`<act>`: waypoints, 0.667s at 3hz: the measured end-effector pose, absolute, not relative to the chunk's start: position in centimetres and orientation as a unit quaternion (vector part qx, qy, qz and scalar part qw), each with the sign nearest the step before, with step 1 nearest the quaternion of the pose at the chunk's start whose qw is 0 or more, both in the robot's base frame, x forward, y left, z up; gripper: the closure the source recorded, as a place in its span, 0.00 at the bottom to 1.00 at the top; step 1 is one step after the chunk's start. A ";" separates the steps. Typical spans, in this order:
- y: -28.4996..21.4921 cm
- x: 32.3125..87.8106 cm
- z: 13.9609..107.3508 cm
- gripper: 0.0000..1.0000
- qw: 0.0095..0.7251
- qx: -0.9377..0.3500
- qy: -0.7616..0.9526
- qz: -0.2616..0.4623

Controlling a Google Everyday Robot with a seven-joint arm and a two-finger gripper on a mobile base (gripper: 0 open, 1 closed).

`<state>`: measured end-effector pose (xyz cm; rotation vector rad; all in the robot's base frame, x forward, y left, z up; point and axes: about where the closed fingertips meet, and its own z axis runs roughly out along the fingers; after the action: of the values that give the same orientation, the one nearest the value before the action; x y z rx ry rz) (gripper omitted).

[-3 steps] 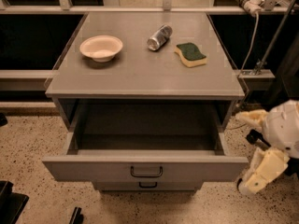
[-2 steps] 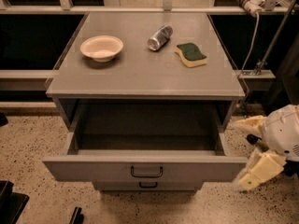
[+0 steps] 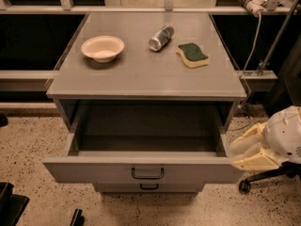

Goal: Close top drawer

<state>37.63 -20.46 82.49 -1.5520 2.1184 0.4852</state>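
Observation:
The top drawer [image 3: 141, 172] is pulled far out of the grey cabinet. Its deep box is empty, and a small dark loop handle [image 3: 147, 173] sits at the centre of its flat front. My gripper [image 3: 232, 155] is at the right, level with the drawer's right front corner and right beside it. Its two cream fingers [image 3: 251, 163] are partly closed with a gap between the tips, holding nothing. I cannot tell whether the tips touch the drawer.
On the cabinet top [image 3: 141, 74] sit a cream bowl [image 3: 102, 47], a silver can lying on its side [image 3: 161, 37] and a green-and-yellow sponge [image 3: 192, 54]. A lower drawer front [image 3: 148, 187] shows beneath. A chair caster [image 3: 244, 186] is on the speckled floor at right.
The gripper's fingers, wide apart a second ago, have drawn partly together. The gripper has moved slightly down toward the drawer's right front corner. The drawer has not moved.

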 end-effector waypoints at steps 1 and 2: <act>-21.1 36.2 79.3 0.87 0.252 -0.543 0.776 0.197; -22.5 34.5 73.0 1.00 0.286 -0.490 0.789 0.238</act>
<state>34.48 -22.54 72.96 -1.3089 2.1082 0.6361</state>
